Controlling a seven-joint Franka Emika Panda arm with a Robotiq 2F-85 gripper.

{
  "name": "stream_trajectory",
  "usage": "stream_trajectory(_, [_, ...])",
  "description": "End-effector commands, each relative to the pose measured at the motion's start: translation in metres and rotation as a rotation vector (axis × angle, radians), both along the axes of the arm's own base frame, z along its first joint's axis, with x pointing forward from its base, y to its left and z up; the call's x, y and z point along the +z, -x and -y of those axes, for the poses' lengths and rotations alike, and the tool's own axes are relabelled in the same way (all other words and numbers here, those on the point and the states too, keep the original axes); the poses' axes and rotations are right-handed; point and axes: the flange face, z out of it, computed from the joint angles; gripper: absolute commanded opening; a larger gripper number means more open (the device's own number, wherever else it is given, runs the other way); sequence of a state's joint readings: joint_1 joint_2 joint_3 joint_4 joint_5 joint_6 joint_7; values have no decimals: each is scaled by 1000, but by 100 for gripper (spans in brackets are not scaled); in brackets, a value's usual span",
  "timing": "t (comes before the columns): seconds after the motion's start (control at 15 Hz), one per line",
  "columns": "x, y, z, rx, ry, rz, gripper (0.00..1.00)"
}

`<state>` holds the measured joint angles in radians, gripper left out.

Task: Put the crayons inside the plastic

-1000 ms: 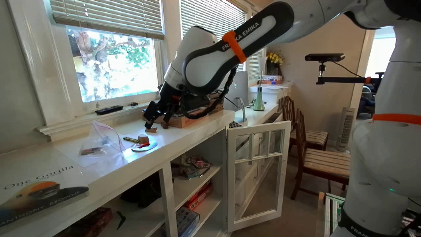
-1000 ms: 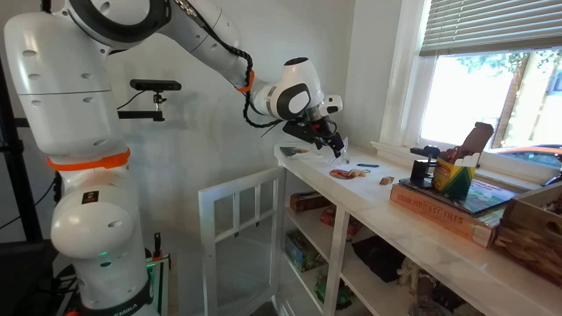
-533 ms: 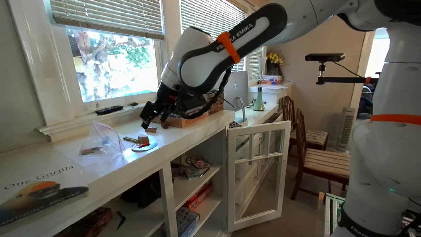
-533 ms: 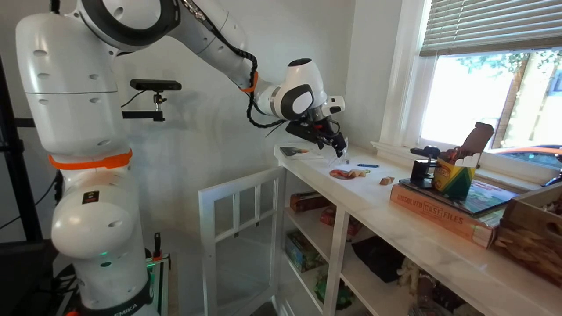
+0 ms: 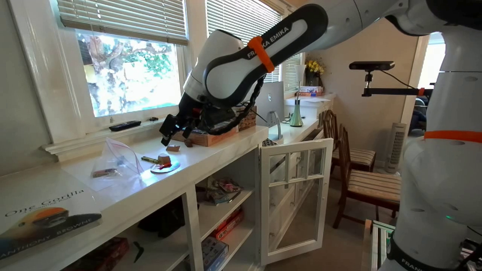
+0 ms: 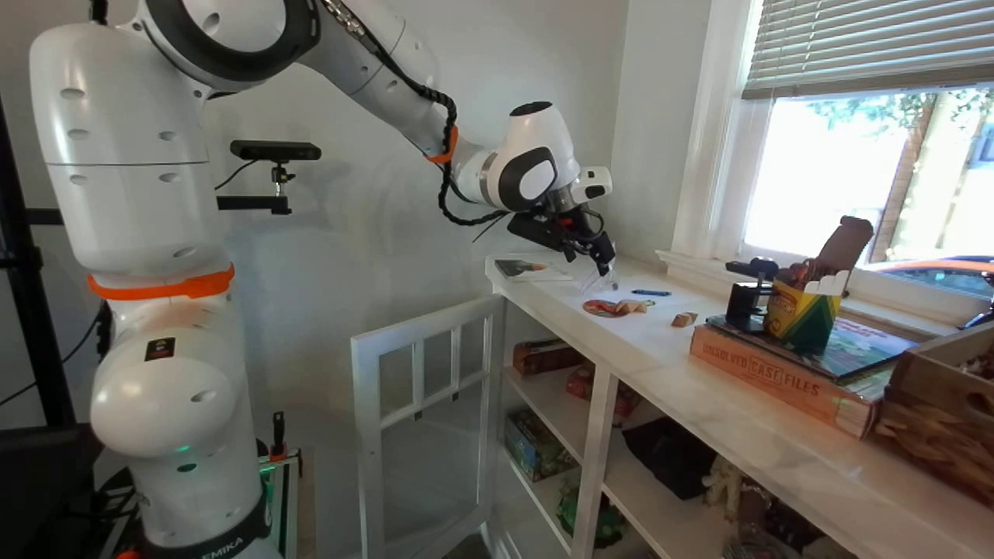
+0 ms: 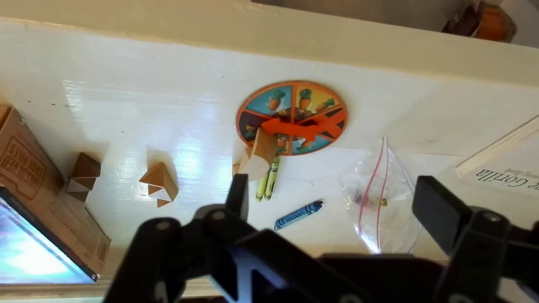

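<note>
A blue crayon [image 7: 298, 215] lies on the white counter, and two yellow-green crayons [image 7: 266, 181] rest side by side, partly covered by a brown block. The plastic, a clear zip bag [image 7: 396, 229] with a pink seal line, sits to the right in the wrist view; a striped crayon-like piece [image 7: 372, 202] shows inside it. In an exterior view the bag [image 5: 120, 158] stands partly raised. My gripper [image 7: 339, 202] hovers over the counter, jaws wide apart with nothing between them. Both exterior views show the gripper [image 5: 176, 138] above the counter, clear of the crayons.
A round spinner disc [image 7: 311, 97] touches the block [image 7: 267, 147]. More brown blocks [image 7: 160, 183] lie near a game box [image 6: 776, 380] that carries a crayon box [image 6: 804, 318]. A book [image 5: 49, 214] occupies the counter's end. A glass cabinet door [image 5: 293, 180] hangs open below.
The arm has shifted slightly, with the gripper moving a little toward the bag's end of the counter. It has stayed open, and the things on the counter have not moved.
</note>
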<state>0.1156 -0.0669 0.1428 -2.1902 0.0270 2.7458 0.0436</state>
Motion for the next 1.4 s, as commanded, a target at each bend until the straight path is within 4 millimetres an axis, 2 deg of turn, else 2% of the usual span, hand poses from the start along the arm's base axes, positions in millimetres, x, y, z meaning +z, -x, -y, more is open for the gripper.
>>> stream_trajectory(0.0, [2, -20, -11, 8, -27, 9, 100])
stream_trajectory(0.27, [-3, -38, -30, 46, -51, 4, 97])
stream_trajectory(0.33, [-5, -43, -34, 53, -52, 1, 73])
stream_trajectory(0.47, [-11, -52, -43, 79, -47, 1, 71])
stream_trajectory(0.8, [-22, -76, -62, 152, -24, 18, 30])
stream_trajectory(1.07, [-25, -92, -76, 210, -21, 49, 2])
stream_trajectory(1.33, [-26, -102, -88, 254, -19, 72, 0])
